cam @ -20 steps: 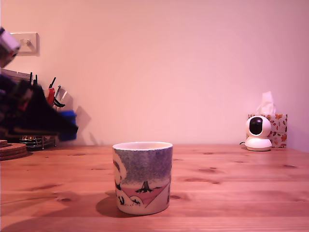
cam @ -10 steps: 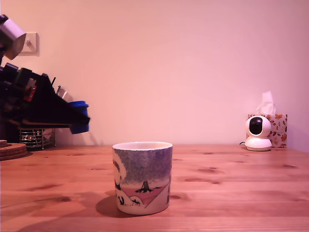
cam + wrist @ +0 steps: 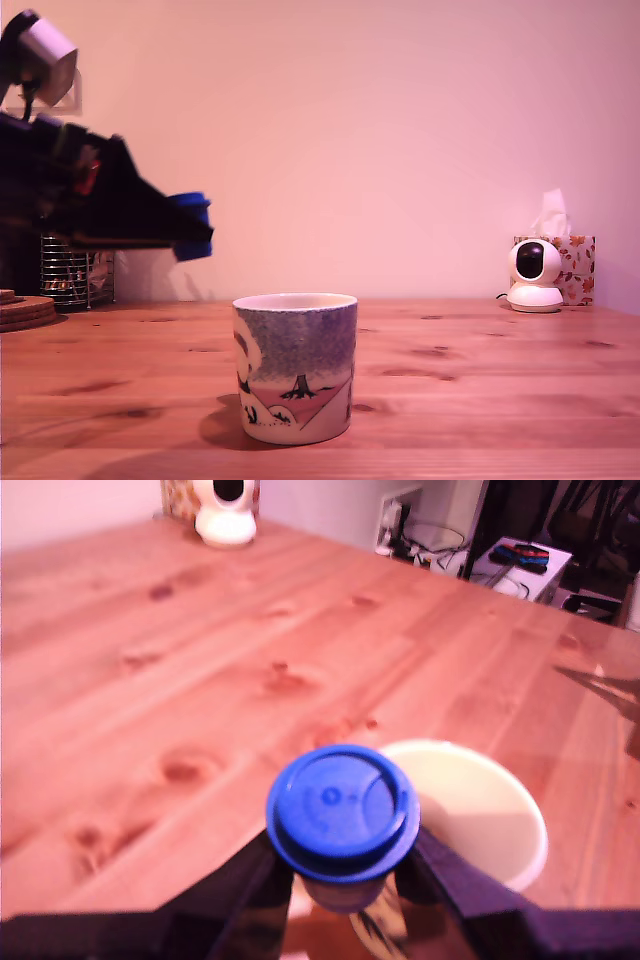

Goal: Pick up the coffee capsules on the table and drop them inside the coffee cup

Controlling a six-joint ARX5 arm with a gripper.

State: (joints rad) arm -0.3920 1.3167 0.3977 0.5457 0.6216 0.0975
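- Blue plastic marked the coffee capsule (image 3: 342, 810), which was clamped between the two fingers of the claw (image 3: 190, 228); the claw was closed just far enough to grip the capsule's sides, with the flanged blue end turned toward the wrist camera.
- In the exterior view the claw and capsule were held in the air to that view's left of the coffee cup (image 3: 296, 365), above rim height and not yet over the opening.
- The cup was seen standing upright on the wooden counter (image 3: 480, 400); in the wrist view its cream interior (image 3: 470, 810) showed just beside the capsule and appeared empty as far as could be seen.
- A brown capsule was not found in either view.
- For a clean drop, it was judged that the capsule should be carried until centred over the mouth, kept clear of the rim, and released only then, from low enough that it would not bounce out.
- No brand, label or legible writing could be read on the capsule, the cup, the small white camera (image 3: 535, 275) or the tissue box (image 3: 578, 265).
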